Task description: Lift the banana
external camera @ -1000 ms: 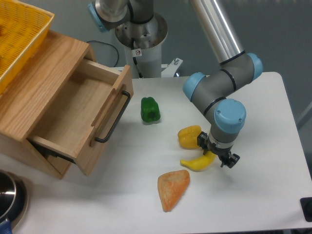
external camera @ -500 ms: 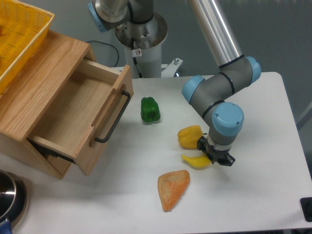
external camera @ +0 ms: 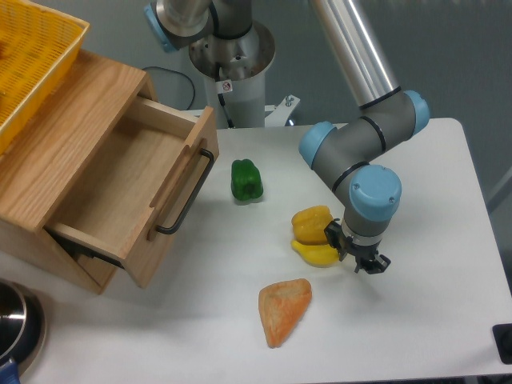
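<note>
bowl [external camera: 18, 324]: metal, cut off at the bottom-left corner, below the cabinet.
basket [external camera: 32, 60]: yellow mesh, on top of the cabinet, top left.
cabinet [external camera: 48, 152]: wooden, left side of the table [external camera: 448, 320].
drawer [external camera: 132, 188]: pulled open, inside bare; black handle faces the table centre.
green pepper [external camera: 246, 180]: on the table, just right of the drawer handle, well apart from the banana.
orange wedge [external camera: 283, 310]: flat on the table, near and below-left of the banana, not touching it.
yellow pepper [external camera: 310, 222]: lobed, directly above the banana and touching or nearly touching it; closest thing crowding the grasp.
banana [external camera: 317, 254]: centre-right of the table, lying roughly level, right end hidden under the gripper.
gripper [external camera: 352, 254]: pointing down at the banana's right end; fingers partly open above the table, not clamped on it.
arm [external camera: 360, 152]: grey with blue caps, coming down from the top.
</note>
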{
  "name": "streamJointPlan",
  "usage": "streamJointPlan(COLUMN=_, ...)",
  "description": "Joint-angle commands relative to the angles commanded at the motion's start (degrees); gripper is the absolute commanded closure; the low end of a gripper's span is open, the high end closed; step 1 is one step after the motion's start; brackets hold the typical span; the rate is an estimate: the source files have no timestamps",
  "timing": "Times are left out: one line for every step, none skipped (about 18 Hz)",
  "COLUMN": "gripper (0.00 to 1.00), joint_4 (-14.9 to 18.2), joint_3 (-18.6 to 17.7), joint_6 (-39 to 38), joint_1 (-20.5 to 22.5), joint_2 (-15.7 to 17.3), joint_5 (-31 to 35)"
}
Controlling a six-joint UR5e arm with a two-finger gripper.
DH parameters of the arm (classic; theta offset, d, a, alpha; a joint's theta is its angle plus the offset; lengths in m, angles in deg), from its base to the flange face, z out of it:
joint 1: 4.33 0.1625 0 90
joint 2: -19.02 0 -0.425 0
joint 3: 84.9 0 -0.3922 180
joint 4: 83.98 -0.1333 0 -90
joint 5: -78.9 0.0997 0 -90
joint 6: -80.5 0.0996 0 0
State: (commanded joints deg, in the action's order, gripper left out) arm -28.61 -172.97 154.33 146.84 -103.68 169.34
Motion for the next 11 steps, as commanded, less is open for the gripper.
streamJointPlan(gripper=0.27, joint_4=0.1, joint_3=-0.2, joint_6=0.1, joint_1=0.0, joint_2=0.2, joint_5=0.0)
streamJointPlan(gripper=0.27, joint_4=0.1, joint_3=-0.4, joint_6=0.1, joint_1=0.0, joint_2=0.2, joint_5=0.1)
streamJointPlan(gripper=0.27, joint_4=0.2, joint_3=-0.9, joint_6=0.2, joint_1=0.0, joint_2=0.3, joint_5=0.1)
streamJointPlan(gripper=0.27, joint_4=0.2, joint_3=-1.1, joint_6=0.2, joint_1=0.0, joint_2=0.4, joint_5=0.2)
streamJointPlan(gripper=0.27, joint_4=0.2, joint_3=-1.3, joint_6=0.2, joint_1=0.0, joint_2=0.4, joint_5=0.2)
streamJointPlan(gripper=0.27, joint_4=0.2, joint_3=-1.8, joint_6=0.2, joint_1=-0.1, joint_2=0.4, joint_5=0.3)
streamJointPlan(gripper=0.27, joint_4=0.1, joint_3=-2.7, joint_6=0.3, joint_1=-0.2, joint_2=0.3, joint_5=0.4)
streamJointPlan(gripper=0.27, joint_4=0.1, joint_3=-3.5, joint_6=0.6, joint_1=-0.2, joint_2=0.3, joint_5=0.5)
streamJointPlan(gripper=0.27, joint_4=0.1, joint_3=-4.2, joint_6=0.8, joint_1=-0.2, joint_2=0.3, joint_5=0.5)
streamJointPlan(gripper=0.27, joint_4=0.2, joint_3=-4.4, joint_6=0.9, joint_1=-0.2, joint_2=0.4, joint_5=0.7)
streamJointPlan(gripper=0.27, joint_4=0.3, joint_3=-4.8, joint_6=0.8, joint_1=-0.3, joint_2=0.4, joint_5=0.7)
